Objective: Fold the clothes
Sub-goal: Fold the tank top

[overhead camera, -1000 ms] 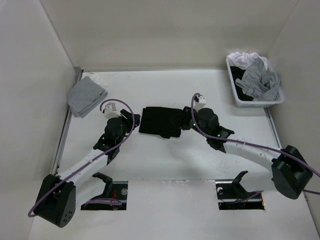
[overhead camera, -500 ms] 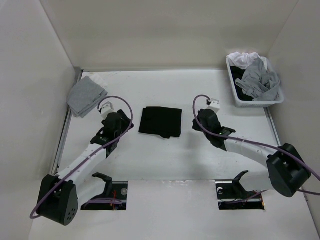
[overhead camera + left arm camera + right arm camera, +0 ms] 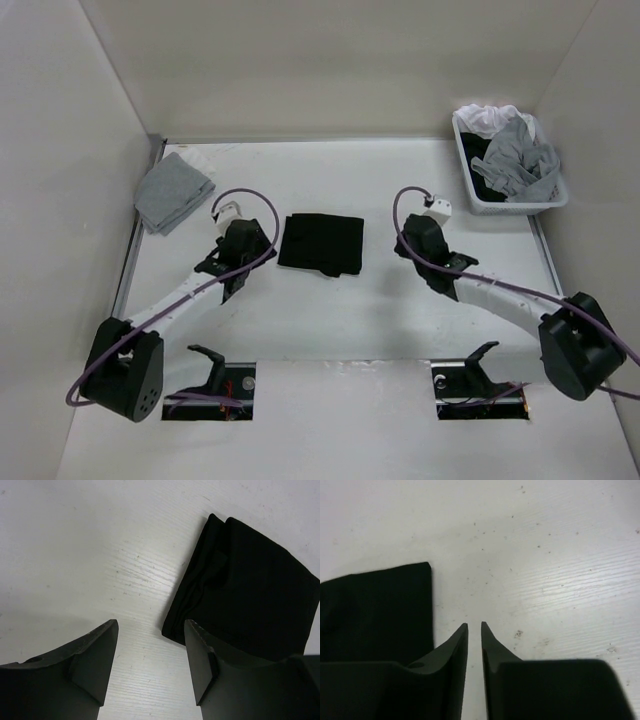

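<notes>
The clothes, a black T-shirt [image 3: 321, 243], lie folded into a flat rectangle in the middle of the table. My left gripper [image 3: 250, 256] hovers just left of it, apart from the fabric. In the left wrist view that gripper [image 3: 151, 625] is partly open with the shirt's near corner showing between its fingers, and the shirt [image 3: 250, 595] lies ahead to the right. My right gripper [image 3: 413, 243] stands a short way right of the shirt. In the right wrist view its tips [image 3: 474, 625] are parted by a narrow gap and hold nothing; the shirt's corner [image 3: 375, 610] lies to the left.
A folded light grey cloth square [image 3: 173, 192] lies at the back left by the wall. A white basket [image 3: 469, 190] at the back right holds grey and white garments [image 3: 520, 155]. Two cut-outs [image 3: 210, 385] [image 3: 480, 385] sit at the near edge by the arm bases.
A second ago both grippers were at the shirt's left and right edges; the right one has drawn away from it, the left one has sunk lower beside it. The left one has opened a little; the right one closed, then parted slightly.
</notes>
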Motion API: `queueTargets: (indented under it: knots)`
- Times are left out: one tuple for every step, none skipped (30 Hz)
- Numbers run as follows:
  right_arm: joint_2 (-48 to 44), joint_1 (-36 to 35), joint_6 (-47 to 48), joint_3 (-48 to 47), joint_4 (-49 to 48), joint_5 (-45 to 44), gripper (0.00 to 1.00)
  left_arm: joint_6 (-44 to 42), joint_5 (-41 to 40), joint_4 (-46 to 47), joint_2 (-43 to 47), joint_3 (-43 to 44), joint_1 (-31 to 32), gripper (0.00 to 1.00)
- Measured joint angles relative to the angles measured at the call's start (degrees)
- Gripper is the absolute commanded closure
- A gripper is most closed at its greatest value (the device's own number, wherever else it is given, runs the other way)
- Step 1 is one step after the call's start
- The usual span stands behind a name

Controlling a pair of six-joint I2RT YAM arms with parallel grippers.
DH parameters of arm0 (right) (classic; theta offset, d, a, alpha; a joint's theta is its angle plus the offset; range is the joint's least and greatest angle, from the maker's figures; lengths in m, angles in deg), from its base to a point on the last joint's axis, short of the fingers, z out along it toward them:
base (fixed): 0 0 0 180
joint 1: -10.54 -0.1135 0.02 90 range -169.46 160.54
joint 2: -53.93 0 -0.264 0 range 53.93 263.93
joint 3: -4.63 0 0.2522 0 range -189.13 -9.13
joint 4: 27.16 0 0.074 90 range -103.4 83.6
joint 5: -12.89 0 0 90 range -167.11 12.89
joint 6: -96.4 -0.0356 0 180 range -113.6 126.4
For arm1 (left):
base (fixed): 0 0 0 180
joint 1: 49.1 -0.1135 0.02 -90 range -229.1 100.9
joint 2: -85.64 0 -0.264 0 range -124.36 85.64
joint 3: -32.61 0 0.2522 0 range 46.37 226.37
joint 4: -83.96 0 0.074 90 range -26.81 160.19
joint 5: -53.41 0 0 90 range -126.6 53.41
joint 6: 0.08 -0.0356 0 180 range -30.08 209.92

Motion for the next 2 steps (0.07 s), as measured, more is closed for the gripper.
queueTargets:
  knots:
    - [0.55,0.0,0.11,0.0,0.02,0.02,0.67,-0.15,0.0,0.02,-0.26,0.07,0.11,0.46]
    - [1.11,-0.02,0.24,0.0,0.04,0.04,0.63,-0.28,0.02,0.04,-0.48,0.15,0.11,0.45]
